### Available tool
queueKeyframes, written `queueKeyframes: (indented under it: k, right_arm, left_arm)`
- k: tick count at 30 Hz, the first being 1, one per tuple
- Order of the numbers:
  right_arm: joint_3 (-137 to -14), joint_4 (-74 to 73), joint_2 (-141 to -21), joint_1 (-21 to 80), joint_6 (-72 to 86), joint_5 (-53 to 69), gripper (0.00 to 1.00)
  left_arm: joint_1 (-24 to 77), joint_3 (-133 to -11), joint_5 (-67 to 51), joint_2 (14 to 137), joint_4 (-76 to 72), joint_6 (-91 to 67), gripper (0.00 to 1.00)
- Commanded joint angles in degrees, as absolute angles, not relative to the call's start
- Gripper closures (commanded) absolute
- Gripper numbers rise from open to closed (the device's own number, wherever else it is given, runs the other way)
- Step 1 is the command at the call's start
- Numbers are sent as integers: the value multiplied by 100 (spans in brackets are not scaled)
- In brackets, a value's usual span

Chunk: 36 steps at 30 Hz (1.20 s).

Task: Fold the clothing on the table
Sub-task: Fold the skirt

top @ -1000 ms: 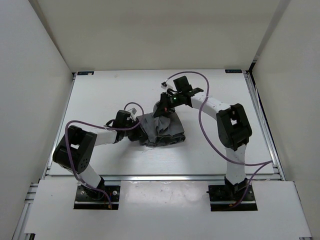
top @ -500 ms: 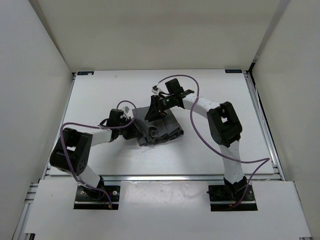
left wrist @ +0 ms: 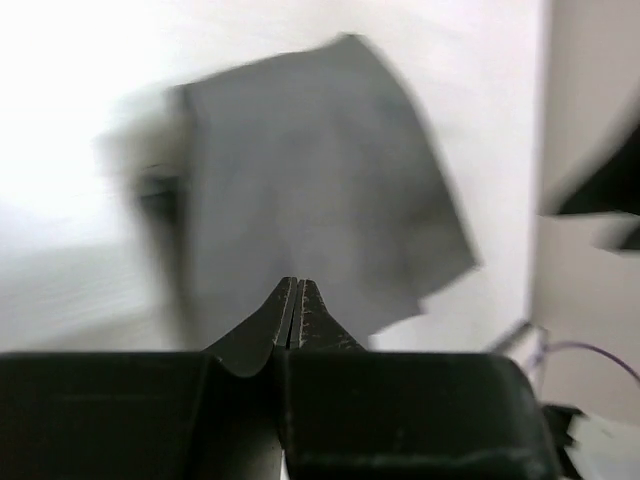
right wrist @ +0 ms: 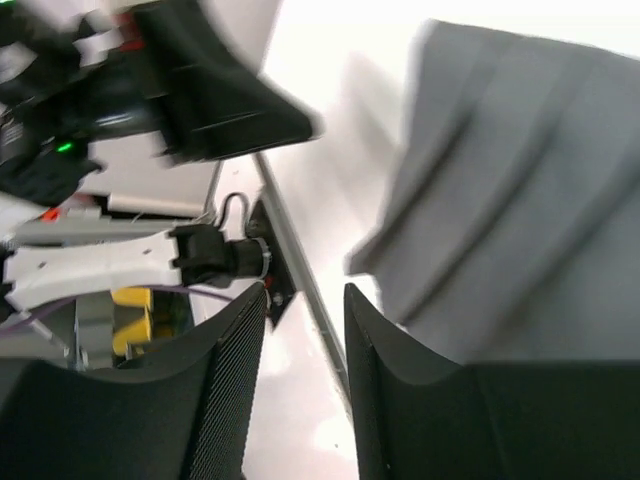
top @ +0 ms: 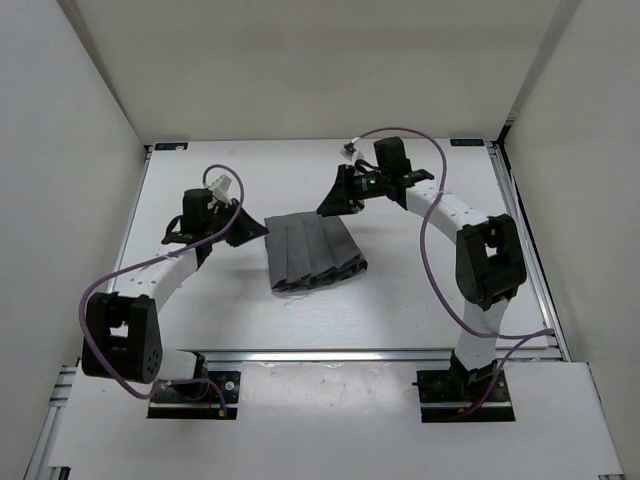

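The clothing is a dark grey pleated skirt lying folded into a compact slab in the middle of the white table. My left gripper hovers just left of it, clear of the fabric, jaws shut with nothing between them. In the left wrist view the shut tips point at the grey clothing. My right gripper hangs above the far edge of the skirt, open and empty. In the right wrist view, blurred, its gripper shows a clear gap between the fingers, with the clothing beyond.
A metal rail runs along the table's right side and another along the near edge. White walls close in the left, back and right. Purple cables loop off both arms.
Both grippers have pulled away from the clothing, the left to the left, the right toward the back. The right gripper has opened. The bunched skirt now lies flat and folded.
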<state>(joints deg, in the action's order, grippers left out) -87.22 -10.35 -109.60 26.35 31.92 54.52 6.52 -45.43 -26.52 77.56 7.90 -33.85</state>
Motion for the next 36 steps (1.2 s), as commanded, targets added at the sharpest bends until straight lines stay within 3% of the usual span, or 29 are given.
queueKeyframes:
  k: [1, 9, 14, 18, 25, 27, 30, 32, 36]
  right_arm:
    - [-8342, -1117, -11056, 2461, 3076, 5108, 58]
    - [-7226, -642, -11188, 2066, 3402, 5247, 59]
    - [-6496, -448, -11338, 2039, 3445, 5107, 59]
    - [-6179, -483, -11224, 2021, 3340, 4939, 61]
    - [-6652, -1475, -10101, 1899, 2804, 4202, 63]
    - [-6689, -1652, -9619, 1785, 2698, 3991, 62]
    - [-6391, -1626, -8685, 1416, 2637, 3701, 59]
    - [-6022, -1705, -8010, 1100, 2584, 3464, 51]
    - [-5573, -2091, -7331, 415, 2338, 3295, 46]
  left_arm:
    - [992, -4676, -3700, 7980, -189, -4050, 93]
    - [1695, -3887, -3701, 9895, -1011, -4553, 95]
    - [1986, -3025, -3200, 9853, -1028, -4386, 96]
    - [2065, -3023, -3217, 9756, -1020, -4333, 94]
    - [1496, -3769, -3770, 8432, -748, -4623, 90]
    - [1250, -3902, -3788, 7894, -503, -4536, 85]
    - [704, -4130, -3850, 7208, 358, -4081, 70]
    - [633, -4148, -3579, 6866, 1104, -3605, 65]
    - [686, -3710, -3314, 6374, 1608, -3016, 58]
